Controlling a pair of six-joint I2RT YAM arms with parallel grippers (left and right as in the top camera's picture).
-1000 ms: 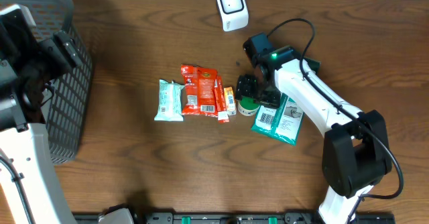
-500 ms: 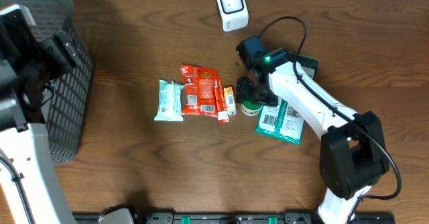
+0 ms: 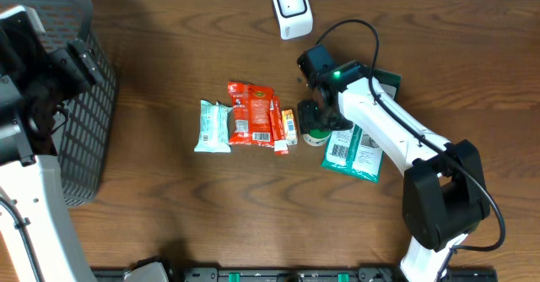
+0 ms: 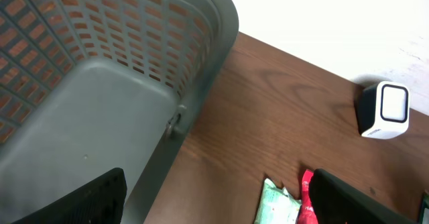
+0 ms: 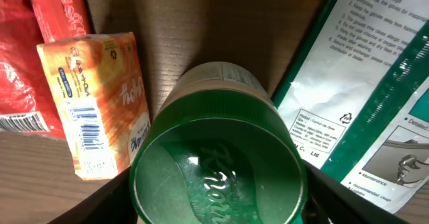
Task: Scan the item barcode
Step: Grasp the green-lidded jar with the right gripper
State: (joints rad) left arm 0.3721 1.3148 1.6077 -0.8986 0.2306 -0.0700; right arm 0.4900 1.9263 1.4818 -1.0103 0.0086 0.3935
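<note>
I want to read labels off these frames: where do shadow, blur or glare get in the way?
Right wrist view: green lid slightly soft, orange box barcode sharp, table behind in shadow. Overhead view: even light, print on the red packet too small. Left wrist view: white scanner bright, no glare.

Glossy green plastic cap [image 5: 214, 177] (matt wood-grain table [image 3: 253, 197]).

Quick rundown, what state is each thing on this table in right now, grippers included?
left gripper, open, by the basket
right gripper, straddling the bottle, grip unclear
green-capped bottle, upright
basket, upright, nothing seen inside
scanner, standing upright
orange box, lying flat, barcode up
teal pouch, flat, printed side up
red packet, lying flat
pale green packet, lying flat
</note>
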